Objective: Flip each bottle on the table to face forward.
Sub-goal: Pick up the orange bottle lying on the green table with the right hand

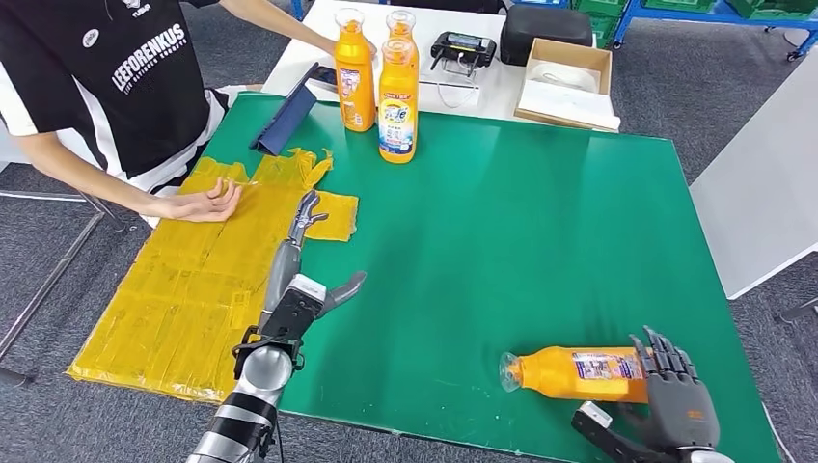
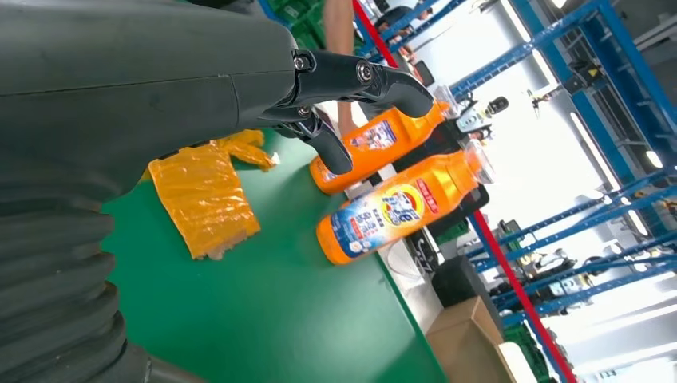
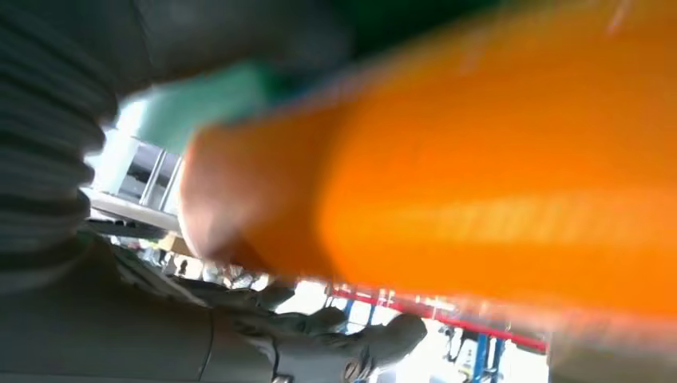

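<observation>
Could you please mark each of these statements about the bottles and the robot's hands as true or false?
1. Two orange plastic bottles stand upright at the far edge of the green mat. True.
2. The lying orange bottle is beside the left hand. False: it lies at the right hand.
3. The left hand holds a bottle. False: it holds nothing.
4. A person's hand rests on the yellow sheet. True.

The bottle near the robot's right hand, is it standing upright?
No, the orange bottle lies on its side on the green table, base at the right hand.
</observation>
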Robot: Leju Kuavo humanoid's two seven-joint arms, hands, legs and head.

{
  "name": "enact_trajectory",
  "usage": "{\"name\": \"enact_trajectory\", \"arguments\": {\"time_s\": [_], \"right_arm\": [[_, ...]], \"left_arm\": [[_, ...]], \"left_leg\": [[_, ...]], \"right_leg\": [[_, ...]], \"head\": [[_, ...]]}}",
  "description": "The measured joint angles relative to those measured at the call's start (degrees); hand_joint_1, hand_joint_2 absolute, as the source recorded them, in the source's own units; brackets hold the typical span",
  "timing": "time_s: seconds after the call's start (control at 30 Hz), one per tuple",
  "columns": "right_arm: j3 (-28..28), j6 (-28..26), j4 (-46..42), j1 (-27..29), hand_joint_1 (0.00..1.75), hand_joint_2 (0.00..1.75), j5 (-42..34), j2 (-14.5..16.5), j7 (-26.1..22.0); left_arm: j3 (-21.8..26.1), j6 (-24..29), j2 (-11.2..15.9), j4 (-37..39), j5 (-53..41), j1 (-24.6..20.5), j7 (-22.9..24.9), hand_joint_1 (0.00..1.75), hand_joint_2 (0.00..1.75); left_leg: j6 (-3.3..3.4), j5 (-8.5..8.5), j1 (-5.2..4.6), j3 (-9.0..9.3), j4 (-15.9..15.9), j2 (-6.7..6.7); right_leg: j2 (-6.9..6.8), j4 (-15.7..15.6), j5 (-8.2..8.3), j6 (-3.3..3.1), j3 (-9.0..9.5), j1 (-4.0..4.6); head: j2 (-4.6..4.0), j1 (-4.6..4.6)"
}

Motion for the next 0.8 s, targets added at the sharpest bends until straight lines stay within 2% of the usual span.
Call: {"name": "enact_trajectory", "arguments": {"time_s": [0.47, 0.8], "right_arm": [[5.82, -1.15, 5.69, -2.91, 1.75, 1.75, 1.40, 0.65, 1.71], [6.83, -1.15, 6.18, -2.94, 1.75, 1.75, 1.40, 0.55, 1.75]], "left_arm": [[-0.68, -1.03, -0.87, 0.00, 0.63, -0.18, -0.19, 0.00, 1.75], [-1.14, -1.04, -0.87, 0.00, 0.63, -0.18, -0.20, 0.00, 1.75]], "left_leg": [[-0.11, -0.12, 0.11, 0.57, -0.01, 0.53], [-0.16, -0.18, 0.13, 0.73, -0.01, 0.60]], "right_leg": [[0.29, -0.02, 0.04, -0.07, 0.33, 0.08], [0.37, -0.03, 0.03, -0.08, 0.46, 0.10]], "head": [[0.01, 0.02], [0.00, 0.03]]}}
